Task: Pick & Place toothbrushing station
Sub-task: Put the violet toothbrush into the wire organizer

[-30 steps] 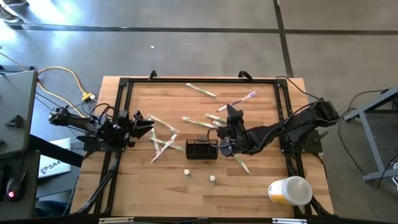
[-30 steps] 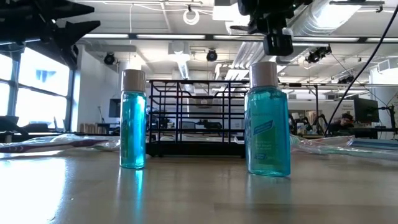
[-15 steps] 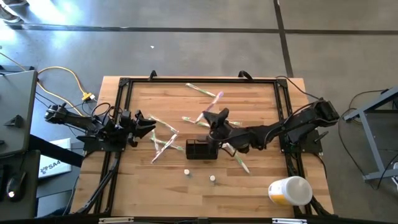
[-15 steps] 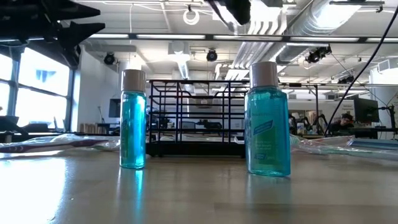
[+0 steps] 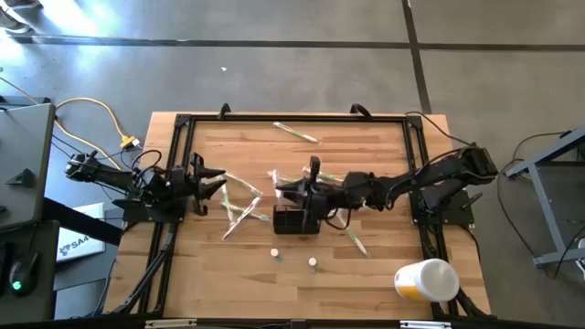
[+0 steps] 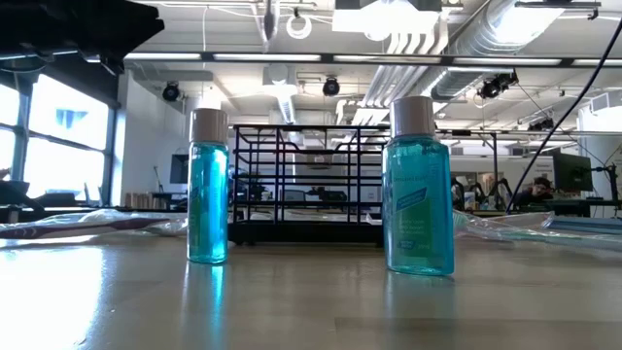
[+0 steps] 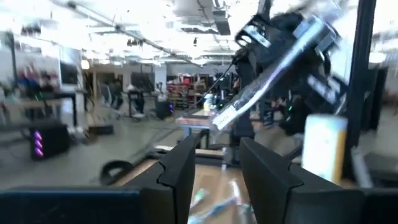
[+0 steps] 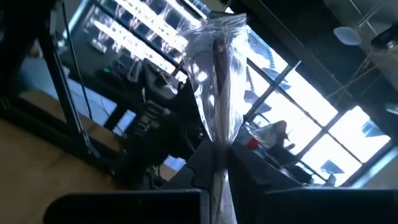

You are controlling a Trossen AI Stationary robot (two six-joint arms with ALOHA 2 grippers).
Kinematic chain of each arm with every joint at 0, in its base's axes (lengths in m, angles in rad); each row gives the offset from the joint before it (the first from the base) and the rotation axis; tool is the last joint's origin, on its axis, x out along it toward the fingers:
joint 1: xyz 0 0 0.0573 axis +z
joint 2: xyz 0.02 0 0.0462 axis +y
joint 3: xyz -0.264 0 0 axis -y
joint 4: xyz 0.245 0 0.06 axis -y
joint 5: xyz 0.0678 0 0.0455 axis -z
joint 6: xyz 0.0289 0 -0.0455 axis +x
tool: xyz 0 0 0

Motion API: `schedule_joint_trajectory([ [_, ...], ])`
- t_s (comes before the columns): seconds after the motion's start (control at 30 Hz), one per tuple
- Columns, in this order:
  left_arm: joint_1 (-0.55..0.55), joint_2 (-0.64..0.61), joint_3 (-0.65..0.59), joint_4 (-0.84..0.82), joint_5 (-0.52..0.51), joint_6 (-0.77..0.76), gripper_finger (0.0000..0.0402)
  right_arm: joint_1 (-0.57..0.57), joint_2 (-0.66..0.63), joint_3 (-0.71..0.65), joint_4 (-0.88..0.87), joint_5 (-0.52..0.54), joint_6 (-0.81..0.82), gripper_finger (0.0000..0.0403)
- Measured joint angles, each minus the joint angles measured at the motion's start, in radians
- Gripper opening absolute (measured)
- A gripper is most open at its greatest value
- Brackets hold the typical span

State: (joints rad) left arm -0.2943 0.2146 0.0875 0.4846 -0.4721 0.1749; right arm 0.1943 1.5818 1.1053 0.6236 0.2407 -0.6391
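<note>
- The toothbrushing station [image 5: 296,219], a small black wire caddy, stands on the wooden table [image 5: 384,274] just below centre in the high view.
- In the low view the caddy [image 6: 306,185] stands behind two blue bottles [image 6: 207,187].
- The right gripper [image 5: 285,189] hovers high above the caddy at its 12 o'clock, fingers pinching a wrapped toothbrush [image 8: 219,93].
- The left gripper [image 5: 218,181] waits at the table's 9 o'clock edge, fingers [image 7: 180,171] slightly apart, holding nothing.
- Loose wrapped toothbrushes [image 5: 239,206] lie between the left gripper and the caddy.
- A white-and-yellow cup [image 5: 426,280] lies at 4 o'clock.
</note>
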Motion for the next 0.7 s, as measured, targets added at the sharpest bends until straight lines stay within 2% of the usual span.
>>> schedule_joint_trajectory([
  [0.1,0.0,0.0,0.0,-0.017,0.049,0.154,0.0125,-0.04,0.0,0.0,0.001,-0.076,0.12,0.0016],
  [0.3,0.0,0.051,0.0,-0.014,0.228,0.305,0.0125,-0.099,0.0,0.0,0.024,-0.202,0.284,0.0016],
  [0.47,0.0,0.135,0.0,0.051,0.243,0.399,0.0125,-0.126,0.013,0.0,0.07,-0.29,0.37,0.0016],
  [0.57,0.0,0.187,0.001,0.074,0.248,0.43,0.0125,-0.143,0.03,0.0,0.139,-0.418,0.445,0.0016],
  [0.7,0.0,0.26,0.001,0.131,0.284,0.539,0.0125,-0.171,0.064,0.001,0.338,-0.601,0.645,0.0016],
])
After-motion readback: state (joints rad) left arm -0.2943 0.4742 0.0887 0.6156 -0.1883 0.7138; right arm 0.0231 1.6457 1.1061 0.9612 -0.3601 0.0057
